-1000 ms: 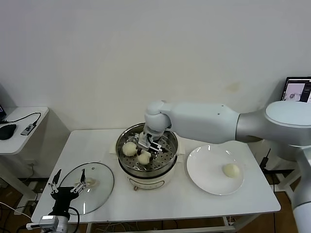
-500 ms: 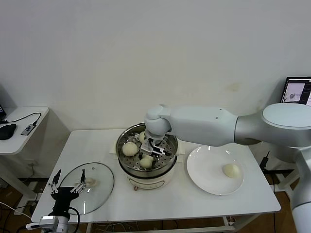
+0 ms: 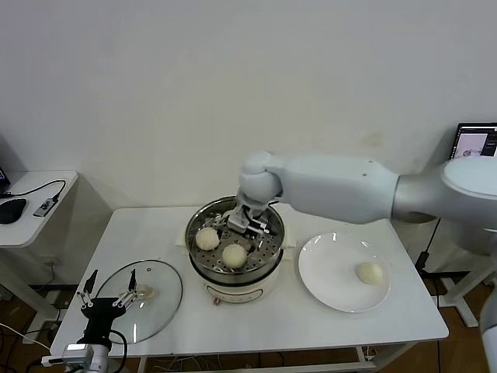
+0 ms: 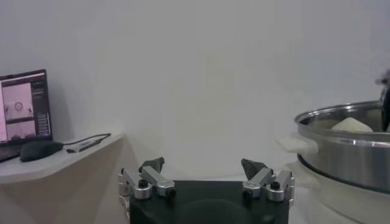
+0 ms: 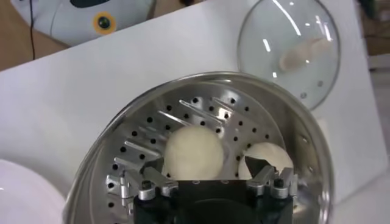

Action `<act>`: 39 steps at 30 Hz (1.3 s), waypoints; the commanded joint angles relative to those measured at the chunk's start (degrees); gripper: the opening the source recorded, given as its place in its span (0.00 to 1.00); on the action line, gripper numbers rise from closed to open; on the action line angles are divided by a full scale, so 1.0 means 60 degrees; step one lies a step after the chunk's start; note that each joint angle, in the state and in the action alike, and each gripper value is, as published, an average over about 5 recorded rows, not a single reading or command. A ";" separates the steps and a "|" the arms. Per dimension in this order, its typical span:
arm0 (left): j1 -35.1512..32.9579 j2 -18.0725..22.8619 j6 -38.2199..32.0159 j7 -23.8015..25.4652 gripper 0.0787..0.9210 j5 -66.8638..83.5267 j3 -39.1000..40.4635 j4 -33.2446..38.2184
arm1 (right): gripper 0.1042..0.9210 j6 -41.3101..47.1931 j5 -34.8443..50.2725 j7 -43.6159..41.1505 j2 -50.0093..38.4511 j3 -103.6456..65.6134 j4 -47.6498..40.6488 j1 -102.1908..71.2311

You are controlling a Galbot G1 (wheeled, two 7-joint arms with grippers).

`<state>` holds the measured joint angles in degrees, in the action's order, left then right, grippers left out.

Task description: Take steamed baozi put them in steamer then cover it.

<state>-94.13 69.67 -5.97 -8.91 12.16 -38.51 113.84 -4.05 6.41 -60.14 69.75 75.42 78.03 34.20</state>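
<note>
The steamer (image 3: 233,268) stands mid-table on its cream base, its perforated tray (image 5: 201,115) uncovered. Three steamed baozi lie on the tray, one at the left (image 3: 207,238), one at the front and one at the back. My right gripper (image 3: 245,222) hovers open just above the tray's back part, holding nothing. In the right wrist view its open jaws (image 5: 204,165) stand over one baozi (image 5: 195,152), with a second baozi (image 5: 268,159) beside it. Another baozi (image 3: 370,272) rests on the white plate (image 3: 330,284). The glass cover (image 3: 144,299) lies flat at the table's front left. My left gripper (image 3: 105,294) waits open beside it.
The plate sits right of the steamer. A side desk (image 3: 31,206) with a mouse and a cable stands off to the left. A laptop screen (image 3: 475,144) shows at the far right. From the left wrist, the steamer's steel wall (image 4: 347,149) is seen to the right of the open left gripper (image 4: 203,164).
My right gripper opened and let go of the baozi, which now lies at the tray's front. The gripper then rose and drew back over the steamer. The left arm stayed still.
</note>
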 commanded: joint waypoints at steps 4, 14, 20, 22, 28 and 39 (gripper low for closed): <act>0.0008 -0.0064 0.0002 0.0008 0.88 -0.0004 0.0004 0.0019 | 0.88 0.4676 0.1268 -0.0327 -0.2870 -0.0724 0.0772 0.0427; 0.0050 -0.0119 0.0022 0.0022 0.88 -0.0036 0.0143 0.0028 | 0.88 0.4773 0.0259 -0.0348 -0.5719 -0.1474 0.1253 -0.1144; 0.0093 -0.0131 0.0038 0.0025 0.88 -0.0074 0.0218 -0.0009 | 0.88 0.4085 -0.0857 -0.0478 -0.6656 -0.2064 0.1044 -0.2240; 0.0091 -0.0123 0.0039 0.0024 0.88 -0.0087 0.0231 -0.0016 | 0.88 0.3933 -0.1138 -0.0468 -0.6808 -0.2424 0.0945 -0.2676; 0.0020 -0.0129 0.0030 0.0021 0.88 -0.0114 0.0222 -0.0023 | 0.88 0.3522 -0.1871 -0.0382 -0.6889 -0.3676 0.0517 -0.4274; 0.0003 -0.0108 0.0057 0.0020 0.88 -0.0168 0.0225 -0.0027 | 0.88 0.3509 -0.2510 -0.0283 -0.6292 -0.4843 -0.0483 -0.6218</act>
<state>-94.18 69.03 -5.75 -8.79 11.21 -37.20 113.63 17.61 -4.35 -61.91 32.66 53.36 79.04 8.17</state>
